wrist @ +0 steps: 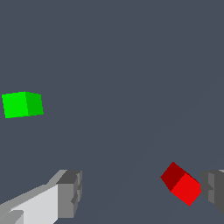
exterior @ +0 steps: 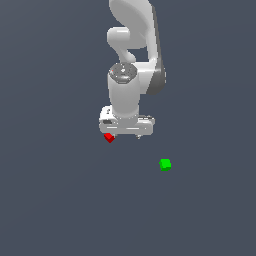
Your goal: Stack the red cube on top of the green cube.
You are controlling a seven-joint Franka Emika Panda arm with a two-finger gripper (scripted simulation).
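Note:
The red cube (exterior: 109, 137) lies on the grey floor, partly hidden under the white gripper (exterior: 126, 134) in the exterior view. In the wrist view the red cube (wrist: 181, 183) sits between the spread fingers, close to one grey fingertip (wrist: 213, 190) and far from the other fingertip (wrist: 70, 194). The gripper (wrist: 141, 192) is open and holds nothing. The green cube (exterior: 165, 164) lies apart on the floor, toward the exterior view's right of the gripper and nearer the camera; it also shows in the wrist view (wrist: 22, 104).
The white arm (exterior: 131, 60) reaches in from the top of the exterior view. The flat grey floor (exterior: 60, 200) spreads all around.

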